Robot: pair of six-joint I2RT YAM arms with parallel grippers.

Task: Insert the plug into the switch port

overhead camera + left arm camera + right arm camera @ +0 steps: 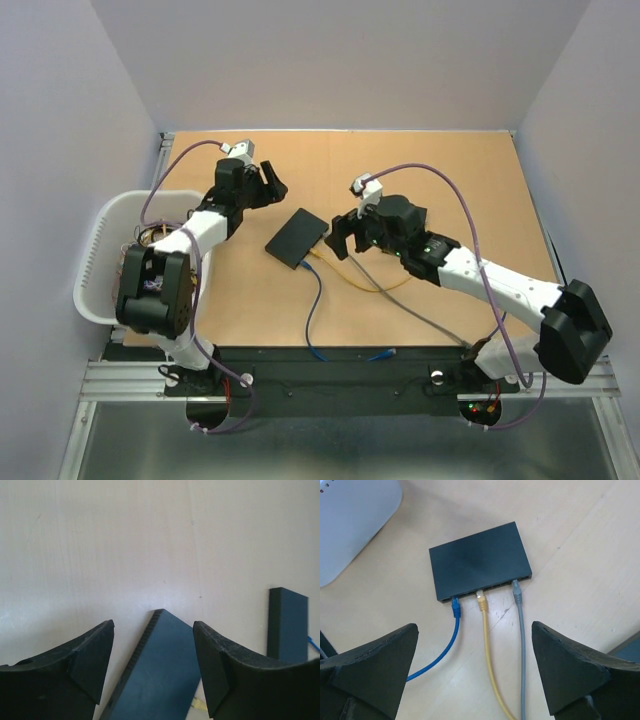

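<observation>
On the table (pixel 450 170), near its middle, lies the black switch (pixel 479 560); the blue plug (pixel 455 607), yellow plug (pixel 481 600) and grey plug (pixel 517 587) all sit in its ports. My left claw (pixel 153 624) and right claw (pixel 475 626) gape apart, holding nothing

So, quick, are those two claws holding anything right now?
Left gripper: open, holding nothing.
Right gripper: wide open, holding nothing.

The left gripper (pixel 153 626) has its jaws apart, holding nothing. Beyond its fingers (pixel 90 655), a ribbed-edged dark slab (pixel 160 675) lies on the pale table (pixel 125 545). A second dark block (pixel 287 625) stands right, touching a blue cable (pixel 314 646).
</observation>
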